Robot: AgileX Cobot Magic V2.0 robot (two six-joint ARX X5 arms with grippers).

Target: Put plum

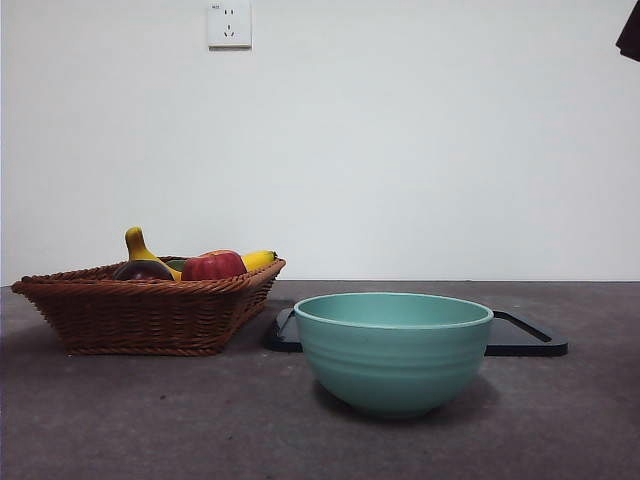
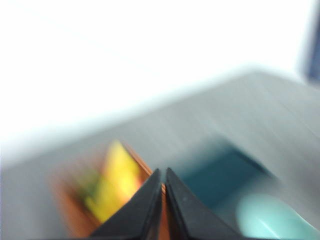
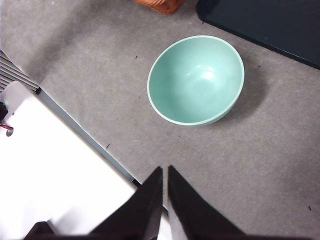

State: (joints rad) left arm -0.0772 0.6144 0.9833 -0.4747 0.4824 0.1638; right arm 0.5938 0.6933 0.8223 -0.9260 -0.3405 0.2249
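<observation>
The plum (image 1: 141,269) sits in the basket (image 1: 140,318) toward the table's left edge, mostly hidden behind the wicker rim, with only a dark glossy dome showing; it lies against the banana (image 1: 150,255) and just beside the apple (image 1: 213,265). I judge it light, firm and smooth-skinned, so likely to slip under a hard pinch and to roll if nudged. The best hold looks to be across its widest part from above, jaws set either side, closing gently enough not to bruise or squirt it out. The crowding matters: the banana's neck curves over one side and the apple is close on the other, so I would pick the gap that leaves room for both jaws. My left end effector (image 2: 163,172) has its jaws pressed together and holds nothing; its view is heavily blurred, showing only orange and yellow smears where the basket lies and a pale green patch that is probably the bowl (image 1: 392,350). My right end effector (image 3: 164,170) is also pressed together and empty, above the table's near edge, looking down on the bowl, which is empty and stands in front of a dark tray (image 1: 530,340). The jaws must spread before any approach.
</observation>
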